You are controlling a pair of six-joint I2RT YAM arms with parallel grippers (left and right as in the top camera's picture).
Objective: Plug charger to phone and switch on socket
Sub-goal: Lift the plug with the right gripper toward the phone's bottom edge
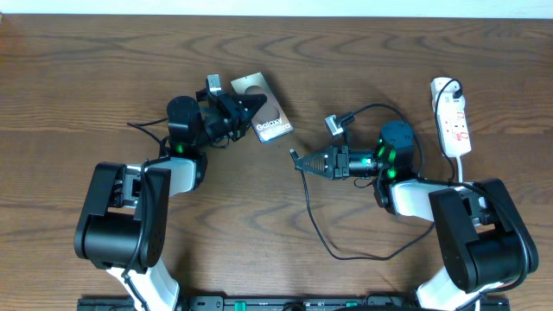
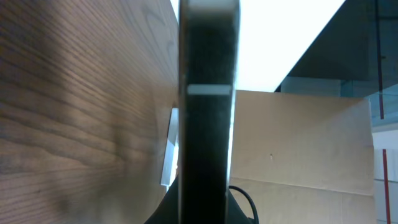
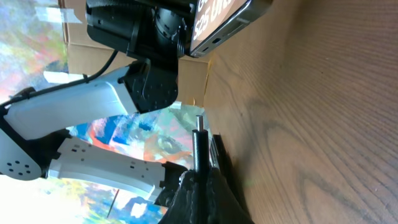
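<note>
Zero steps finished | left gripper (image 1: 244,110) pinches flat dark-brown phone (image 1: 270,111) | right gripper (image 1: 304,161) pinches thin black charger cable (image 3: 199,148) tip | plugging in and switching white oblong socket (image 1: 454,117) not yet done

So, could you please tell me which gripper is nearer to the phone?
Left: the left gripper is clamped on the phone. The right gripper, holding the charger, sits apart to its right.

The dark brown phone (image 1: 270,112), white Galaxy lettering up, sits diagonally left of centre, pinched by the left gripper (image 1: 246,105). The thin black charger (image 1: 308,203) trails in a loose loop. Its plug tip (image 3: 199,140) is clamped in the right gripper (image 1: 304,161), apart from the phone. The white socket (image 1: 453,121) lies lengthwise at far right.
</note>
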